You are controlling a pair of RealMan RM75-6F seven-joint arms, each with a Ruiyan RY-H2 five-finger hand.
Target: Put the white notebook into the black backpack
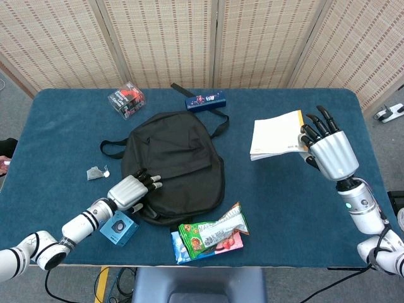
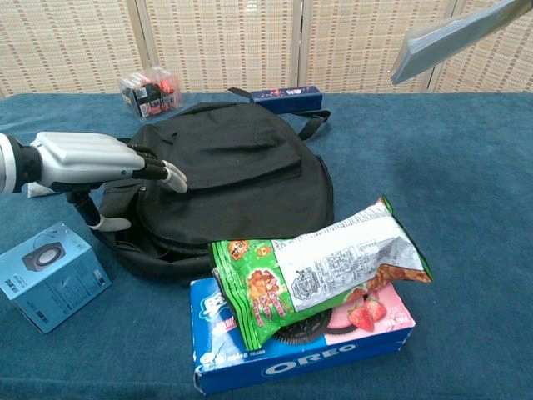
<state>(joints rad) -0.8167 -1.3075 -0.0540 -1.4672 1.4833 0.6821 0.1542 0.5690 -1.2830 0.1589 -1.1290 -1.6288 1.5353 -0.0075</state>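
Observation:
The black backpack point(image 1: 173, 164) point(image 2: 237, 179) lies flat in the middle of the blue table. My left hand point(image 1: 131, 189) point(image 2: 87, 162) hovers at its lower left edge, fingers spread toward the fabric, holding nothing. My right hand point(image 1: 327, 148) holds the white notebook point(image 1: 276, 134) up in the air, right of the backpack. In the chest view only the notebook's edge point(image 2: 454, 37) shows at the top right; the right hand itself is out of that frame.
A blue speaker box point(image 1: 118, 228) point(image 2: 50, 275) sits just below my left hand. An Oreo box point(image 2: 300, 346) with a green snack bag point(image 1: 211, 232) lies in front of the backpack. A tea bag point(image 1: 95, 173), a clear box point(image 1: 126, 100) and a dark blue box point(image 1: 205, 100) lie around it.

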